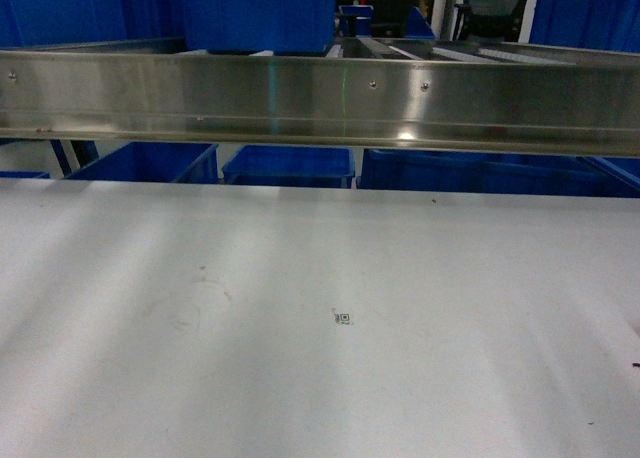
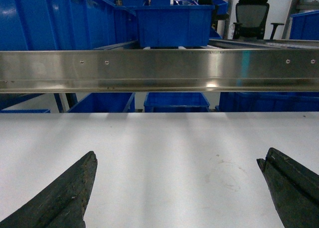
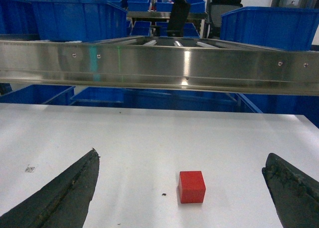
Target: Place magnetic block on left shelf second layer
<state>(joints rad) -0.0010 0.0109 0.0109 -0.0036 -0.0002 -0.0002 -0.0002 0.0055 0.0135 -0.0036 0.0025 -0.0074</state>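
1. The right gripper (image 3: pixel 179 188) stood spread wide, its two dark fingers (image 3: pixel 60 198) at the lower corners of the right wrist view, holding nothing and touching nothing visible.
2. The magnetic block (image 3: pixel 191 186), a small red piece that looked cube-like from this angle, sat on the white tabletop (image 3: pixel 149 133) between those fingers, a little right of the middle and apart from both.
3. The left gripper (image 2: pixel 177 188) was likewise spread wide and empty, with only bare tabletop between its fingers (image 2: pixel 60 198).
4. Neither gripper nor the block showed in the head view.
5. A shiny steel rail (image 1: pixel 320 100) crossed all three views above the far edge of the table; white roller rails (image 3: pixel 149 41) ran back behind it.
6. A large blue crate (image 2: pixel 55 19) sat on that tier at the left, with a smaller blue crate (image 2: pixel 174 24) farther back. More blue crates (image 1: pixel 288 166) showed beneath the rail, beyond the table.
7. Open table lay around the block on every side; a small printed marker (image 1: pixel 342 318) lay flat on the tabletop.
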